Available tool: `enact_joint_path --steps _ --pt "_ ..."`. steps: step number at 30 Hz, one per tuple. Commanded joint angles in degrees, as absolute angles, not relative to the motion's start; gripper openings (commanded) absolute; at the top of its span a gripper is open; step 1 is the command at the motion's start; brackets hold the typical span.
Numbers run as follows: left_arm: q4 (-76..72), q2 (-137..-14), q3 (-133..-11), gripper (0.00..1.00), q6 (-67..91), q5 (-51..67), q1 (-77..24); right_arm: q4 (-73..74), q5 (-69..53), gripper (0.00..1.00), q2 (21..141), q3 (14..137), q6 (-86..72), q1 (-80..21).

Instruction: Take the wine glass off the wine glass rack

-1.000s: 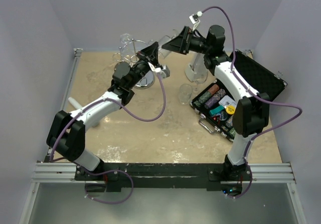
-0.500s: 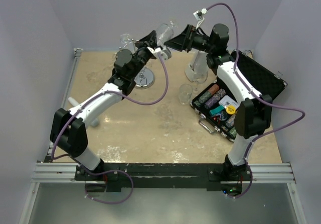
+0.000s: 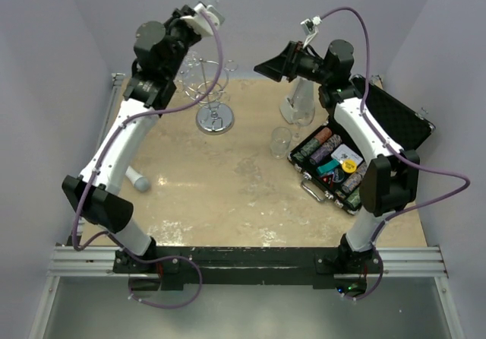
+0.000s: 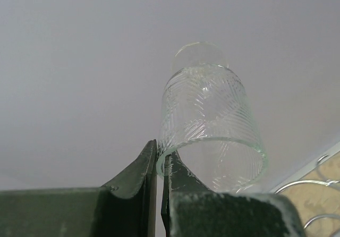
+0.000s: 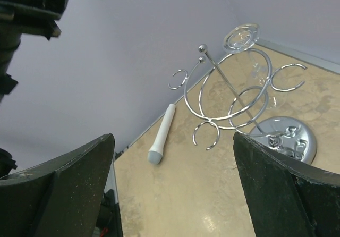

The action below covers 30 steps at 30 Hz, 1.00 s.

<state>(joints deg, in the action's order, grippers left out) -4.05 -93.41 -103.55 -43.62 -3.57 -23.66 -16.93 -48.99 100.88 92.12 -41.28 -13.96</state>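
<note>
Wine glass (image 4: 207,115), empty, hangs pinched by its rim in left claw (image 4: 160,157); right claw (image 5: 171,138) gapes wide.

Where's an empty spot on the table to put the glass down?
The biggest bare patch of the table is the near middle, between the white stick on the left and the open case on the right, in front of the wine glass rack. It is crowded at the back right, around the small glass.
</note>
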Motion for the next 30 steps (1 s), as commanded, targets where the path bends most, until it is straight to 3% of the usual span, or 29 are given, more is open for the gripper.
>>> enact_joint_path --steps 1,4,9,15,23,30 --pt "8.51 -89.48 -107.85 0.00 -42.09 -10.46 -16.71 -17.93 -47.64 0.98 97.38 91.14 -37.62 -13.36" --pt "16.05 -88.94 -108.01 0.00 -42.63 -10.98 -12.93 -16.88 -46.41 0.98 97.73 91.05 -34.99 -13.36" --pt "41.02 -97.46 -121.53 0.00 -35.79 -9.68 -6.17 -15.64 -45.00 0.99 97.82 90.09 -33.31 -13.36" --pt "47.62 -99.57 -120.32 0.00 -32.35 -7.48 0.00 -15.56 -44.47 0.98 97.03 88.24 -32.52 -13.36" --pt "75.12 -112.93 -125.52 0.00 -34.01 7.46 8.17 -15.73 -43.68 0.99 96.15 86.75 -31.73 -13.36" --pt "73.91 -113.02 -116.37 0.00 -35.24 5.71 10.19 -16.52 -43.42 0.98 94.57 84.29 -31.20 -13.36"
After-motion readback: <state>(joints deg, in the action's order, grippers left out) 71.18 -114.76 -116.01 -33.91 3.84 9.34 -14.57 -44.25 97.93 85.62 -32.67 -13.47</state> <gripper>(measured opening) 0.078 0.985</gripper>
